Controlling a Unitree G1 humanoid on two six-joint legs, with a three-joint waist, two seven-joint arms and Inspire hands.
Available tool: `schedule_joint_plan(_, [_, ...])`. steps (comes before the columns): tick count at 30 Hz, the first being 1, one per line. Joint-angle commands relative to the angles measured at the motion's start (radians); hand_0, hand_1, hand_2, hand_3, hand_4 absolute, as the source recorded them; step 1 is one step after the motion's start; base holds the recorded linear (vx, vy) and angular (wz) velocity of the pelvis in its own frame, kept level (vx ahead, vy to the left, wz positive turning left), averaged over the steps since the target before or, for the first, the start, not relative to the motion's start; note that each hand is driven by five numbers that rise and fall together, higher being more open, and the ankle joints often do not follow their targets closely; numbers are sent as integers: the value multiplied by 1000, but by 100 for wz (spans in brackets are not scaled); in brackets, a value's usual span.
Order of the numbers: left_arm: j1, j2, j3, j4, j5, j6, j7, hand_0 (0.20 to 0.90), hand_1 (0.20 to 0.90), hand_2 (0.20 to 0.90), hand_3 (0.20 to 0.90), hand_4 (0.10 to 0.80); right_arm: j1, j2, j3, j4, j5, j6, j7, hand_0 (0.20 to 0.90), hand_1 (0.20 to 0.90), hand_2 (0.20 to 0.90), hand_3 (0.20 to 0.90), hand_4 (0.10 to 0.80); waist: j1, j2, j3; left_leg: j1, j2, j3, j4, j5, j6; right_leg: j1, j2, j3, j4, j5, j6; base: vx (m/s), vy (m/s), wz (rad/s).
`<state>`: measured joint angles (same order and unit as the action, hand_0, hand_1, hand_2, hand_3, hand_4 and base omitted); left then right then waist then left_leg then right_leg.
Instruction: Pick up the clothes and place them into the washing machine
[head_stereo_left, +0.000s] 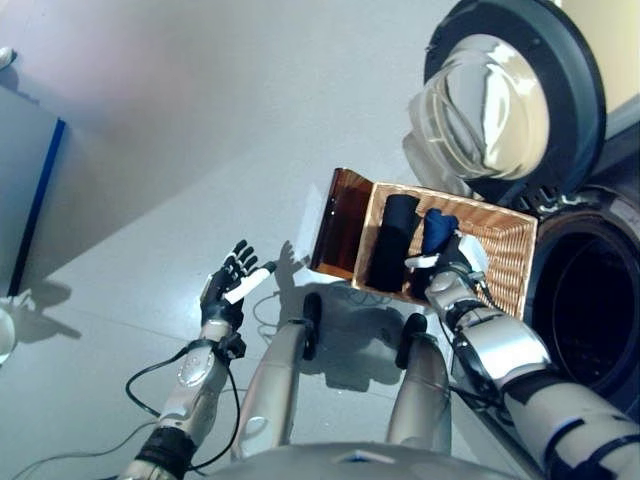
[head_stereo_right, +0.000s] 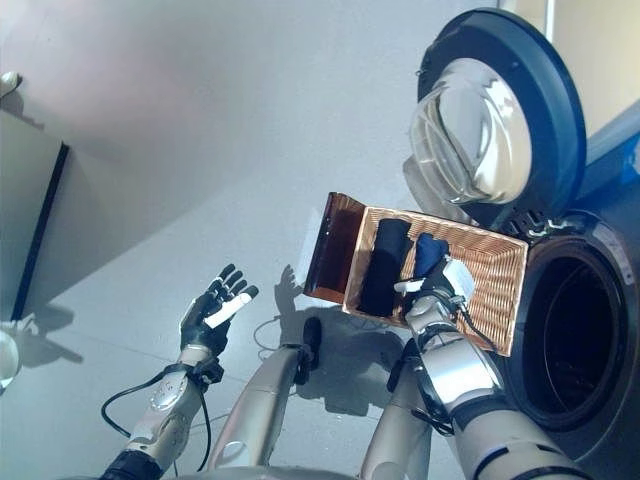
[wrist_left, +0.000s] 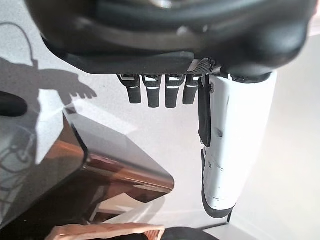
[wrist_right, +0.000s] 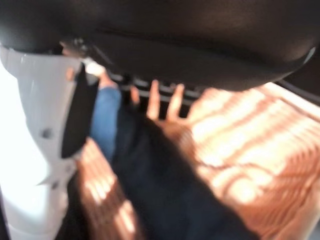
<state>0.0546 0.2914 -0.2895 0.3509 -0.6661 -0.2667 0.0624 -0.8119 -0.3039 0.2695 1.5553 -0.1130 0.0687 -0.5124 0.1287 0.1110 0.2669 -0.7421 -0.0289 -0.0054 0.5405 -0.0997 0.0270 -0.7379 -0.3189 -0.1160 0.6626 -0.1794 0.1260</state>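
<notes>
A shallow wicker basket (head_stereo_left: 513, 262) rests on a dark brown box (head_stereo_left: 340, 222) beside the washing machine (head_stereo_left: 592, 318). The machine's round door (head_stereo_left: 510, 100) stands open. A rolled black garment (head_stereo_left: 394, 242) and a blue garment (head_stereo_left: 438, 228) lie in the basket. My right hand (head_stereo_left: 450, 272) is inside the basket, on the near end of the blue garment. The right wrist view shows blue cloth (wrist_right: 106, 120) and dark cloth (wrist_right: 165, 185) just past the hand over the weave (wrist_right: 260, 145). My left hand (head_stereo_left: 228, 285) is open and empty above the floor, left of the box.
A grey cabinet with a blue edge (head_stereo_left: 30, 190) stands at the far left. The open door's glass bowl (head_stereo_left: 480, 110) hangs just behind the basket. The box's glossy corner (wrist_left: 100, 175) shows in the left wrist view.
</notes>
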Motion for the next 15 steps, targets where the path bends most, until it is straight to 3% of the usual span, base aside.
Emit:
schedule_joint_plan(1, [-3,73,22,-139,26,-43,-29,900,900,900,900,800,-2,-29,0,30,-58,41,40,900,900,900,900,800,42,26,-11,12,12,-8,99,-124,-26,56,-4,17,-53,89,6,99,-9,25])
schedule_joint_plan(4, [5,76,34,-151,36,-37,-39,900,900,900,900,800,26,-55,-18,27,-67,43,55,900,900,900,900,800,50,29,-16,-3,7,-11,107,-126,-21,38,-8,19,-40,84,6,1,24,9])
schedule_joint_plan(5, [7,78,36,-156,36,-37,-41,900,900,900,900,800,29,-66,-22,30,-67,44,57,691,691,691,691,651,53,31,-17,-9,5,-12,109,-127,-20,35,-9,19,-38,82,5,0,0,0])
schedule_joint_plan(7, [12,82,37,-164,37,-37,-45,900,900,900,900,800,28,-80,-28,34,-65,45,59,420,420,420,420,457,57,32,-17,-15,3,-12,114,-128,-19,31,-11,19,-31,79,5,0,0,0])
schedule_joint_plan(8, [23,84,40,-182,33,-35,-55,900,900,900,900,800,29,-104,-37,41,-66,50,69,200,200,200,200,300,63,37,-19,-27,-1,-16,122,-129,-16,19,-14,17,-21,78,6,0,0,0])
schedule_joint_plan(15, [46,98,52,-213,21,-32,-87,900,900,900,900,800,17,-194,-53,72,-86,64,109,200,200,200,200,300,86,52,-29,-65,-7,-22,154,-132,-12,-25,-24,22,27,62,9,-14,-1,13])
